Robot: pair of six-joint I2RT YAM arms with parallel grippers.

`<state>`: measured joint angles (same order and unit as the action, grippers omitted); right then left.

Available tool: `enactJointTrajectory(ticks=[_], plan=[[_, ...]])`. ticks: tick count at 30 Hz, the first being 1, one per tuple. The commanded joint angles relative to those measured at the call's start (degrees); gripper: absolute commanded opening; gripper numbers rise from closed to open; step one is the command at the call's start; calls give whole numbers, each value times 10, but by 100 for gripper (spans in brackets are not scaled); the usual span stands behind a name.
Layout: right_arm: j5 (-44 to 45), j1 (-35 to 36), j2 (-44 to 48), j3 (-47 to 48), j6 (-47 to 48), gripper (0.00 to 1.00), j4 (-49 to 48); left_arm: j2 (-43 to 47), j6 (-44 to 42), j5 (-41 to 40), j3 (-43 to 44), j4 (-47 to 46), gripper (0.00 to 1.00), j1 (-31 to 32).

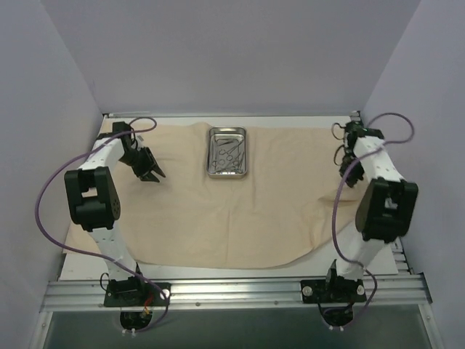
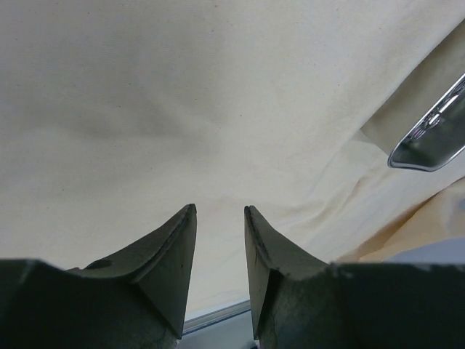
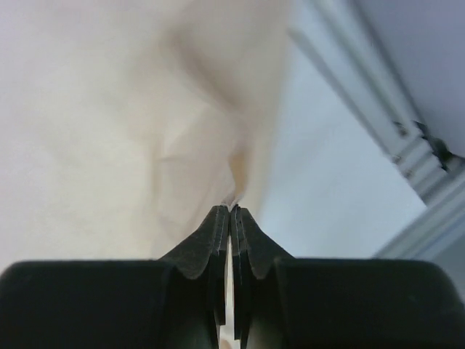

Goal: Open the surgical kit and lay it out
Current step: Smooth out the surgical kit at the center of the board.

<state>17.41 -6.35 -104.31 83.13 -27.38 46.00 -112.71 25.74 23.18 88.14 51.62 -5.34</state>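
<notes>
The beige cloth wrap [image 1: 218, 218] lies spread as a large sheet over the table. The small steel tray [image 1: 228, 152] sits on it at the back middle, with the ring-handled instruments [image 1: 229, 151] lying inside. My left gripper [image 1: 154, 174] is open and empty, hovering over the cloth left of the tray; the tray's corner [image 2: 430, 142] shows at the right of the left wrist view. My right gripper [image 3: 230, 211] is shut on the right edge of the cloth [image 3: 123, 131], at the far right of the table [image 1: 346, 156].
The bare white table [image 1: 378, 262] shows right of the cloth and along the near edge. Aluminium rails [image 1: 240, 294] run along the front, and another rail [image 3: 407, 153] lies close to the right gripper. Walls enclose the left, right and back.
</notes>
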Motion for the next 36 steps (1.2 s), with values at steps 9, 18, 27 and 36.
enactJointTrajectory(ticks=[9,18,27,36], plan=[[14,-180,428,-161,-16,26,77,-37,20,49,-3,-36,41,-10],[-107,-173,355,-148,22,73,1,-37,0,31,26,-10,42,-12],[-95,-31,51,32,92,89,-13,-58,-56,-99,81,57,61,7],[-56,30,-118,142,129,92,-63,-107,-94,-223,126,120,59,9]])
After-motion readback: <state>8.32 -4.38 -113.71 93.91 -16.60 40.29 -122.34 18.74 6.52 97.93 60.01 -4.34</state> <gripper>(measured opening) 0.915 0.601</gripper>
